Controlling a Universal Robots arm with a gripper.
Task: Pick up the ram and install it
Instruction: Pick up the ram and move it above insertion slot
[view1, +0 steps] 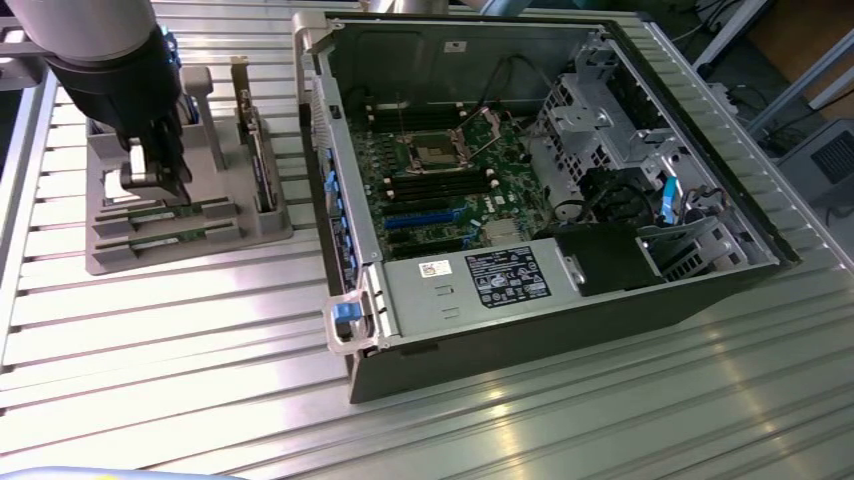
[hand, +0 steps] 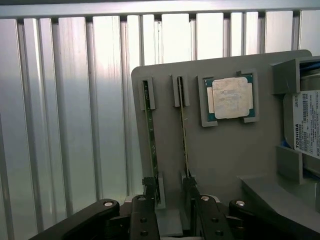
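Jaws stand only a little apart with nothing between them but air, their dark fingers (hand: 144, 220) hanging low over one end of the grey holder (hand: 220, 160) that sits on the ribbed metal table (hand: 75, 100). Two thin green sticks stand on edge in narrow slots of that holder, parallel and near each other. One ram (hand: 184, 135) runs toward the gap between the fingers. The second stick (hand: 150, 145) ends close against one finger, and I cannot tell whether it lies inside the gap or just outside it. A processor chip (hand: 231, 97) lies flat in its own recess beside them, and a labelled hard drive (hand: 307, 125) sits in the bay beyond.

In the exterior view the arm (view1: 100, 40) hangs over the holder at that view's left, with the sticks (view1: 167, 212) low in it and a taller card (view1: 254, 150) upright beside them. The open computer case (view1: 360, 150) stands just beside the holder, its motherboard (view1: 454, 190) bare, with dark memory slots (view1: 434, 180) near the middle.

By its look the ram is very light and stiff, a thin board that would crack sooner than bend, with chips on its faces that should not be crushed. I judge the best hold to be a gentle pinch on the two flat faces near the free long edge, about mid-length so it hangs level. The contact edge sits down in the slot and is best left untouched. The label face looks smooth and may slip
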